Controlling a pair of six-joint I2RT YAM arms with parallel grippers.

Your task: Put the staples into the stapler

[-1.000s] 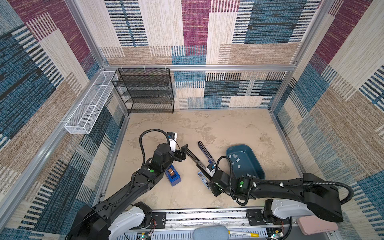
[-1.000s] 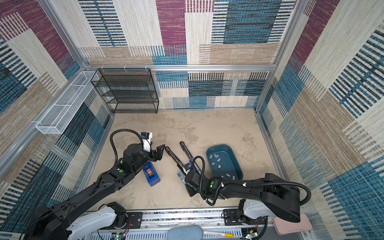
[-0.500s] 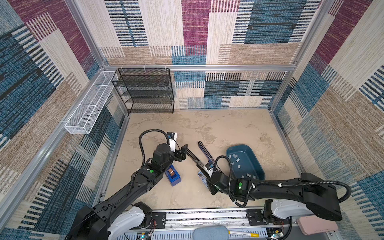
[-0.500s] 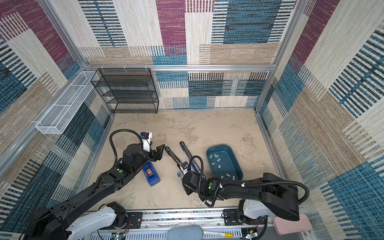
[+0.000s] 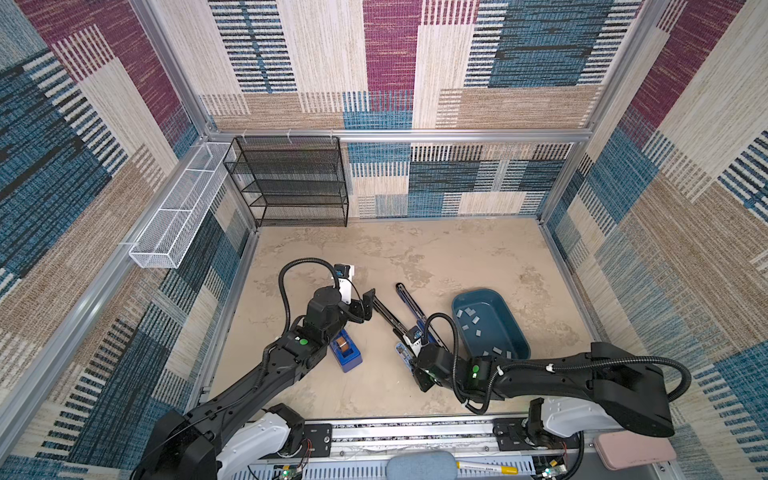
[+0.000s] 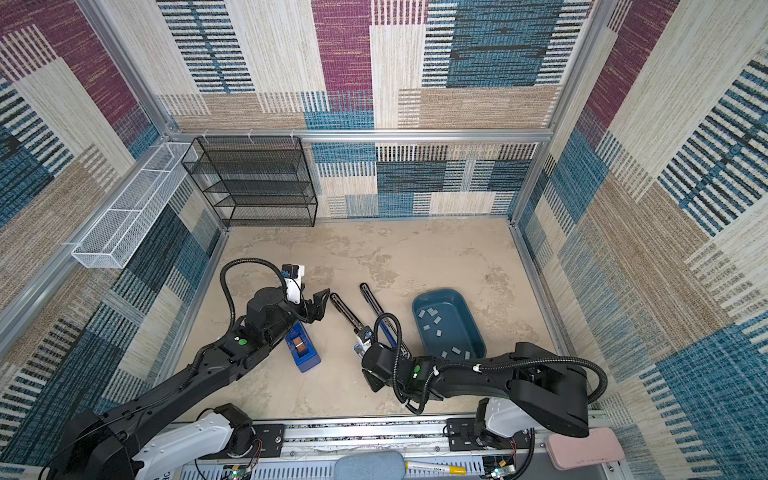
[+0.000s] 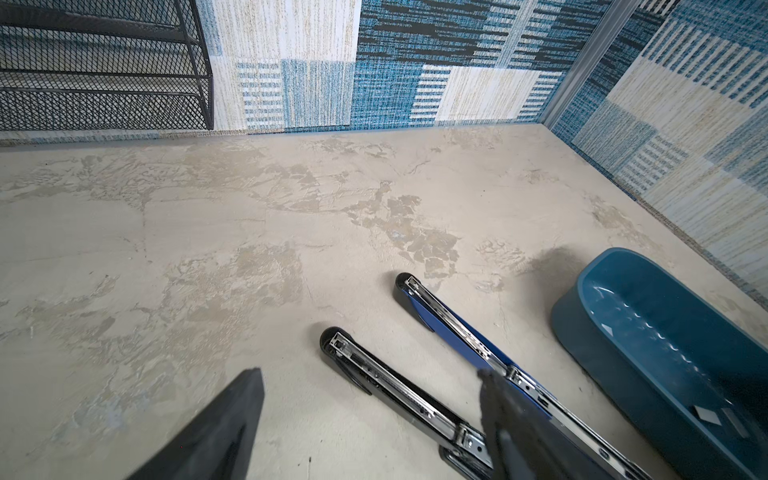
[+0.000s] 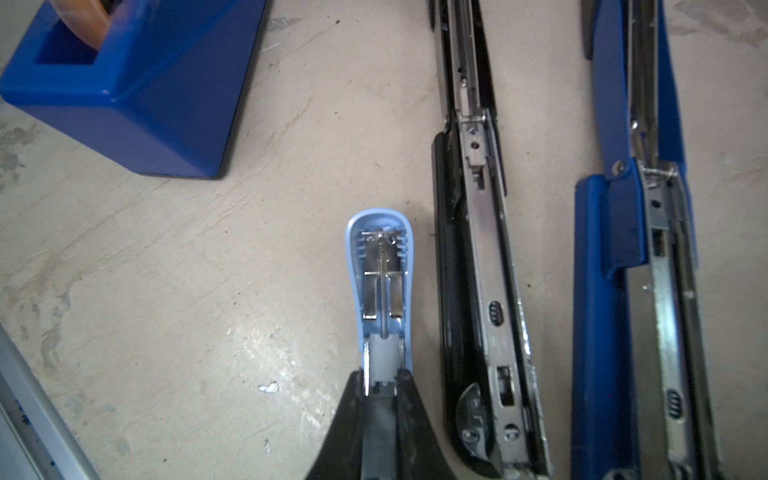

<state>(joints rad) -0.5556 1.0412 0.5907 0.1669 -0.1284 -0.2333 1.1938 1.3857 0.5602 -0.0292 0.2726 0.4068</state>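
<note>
Three staplers lie open near the front. My right gripper holds a strip of staples over a small light-blue stapler (image 8: 380, 282), also seen in both top views (image 5: 409, 360) (image 6: 365, 359). Beside it lie a black stapler (image 5: 386, 316) (image 8: 478, 270) and a dark blue stapler (image 5: 409, 301) (image 8: 602, 249), both folded flat with their metal channels showing. My left gripper (image 5: 368, 305) (image 7: 370, 374) is open over the black stapler's far end (image 7: 357, 357), holding nothing. The other staples (image 5: 473, 320) (image 6: 436, 322) lie scattered in a teal tray (image 5: 478, 291).
A blue tape dispenser (image 5: 347, 353) (image 8: 137, 95) stands under my left arm, left of the staplers. A black mesh shelf (image 5: 291, 183) is at the back left, with a white wire basket (image 5: 174, 216) on the left wall. Frame rails edge the floor.
My right arm has shifted slightly to the left with a strip of staples in its grip. The left arm has not moved.
</note>
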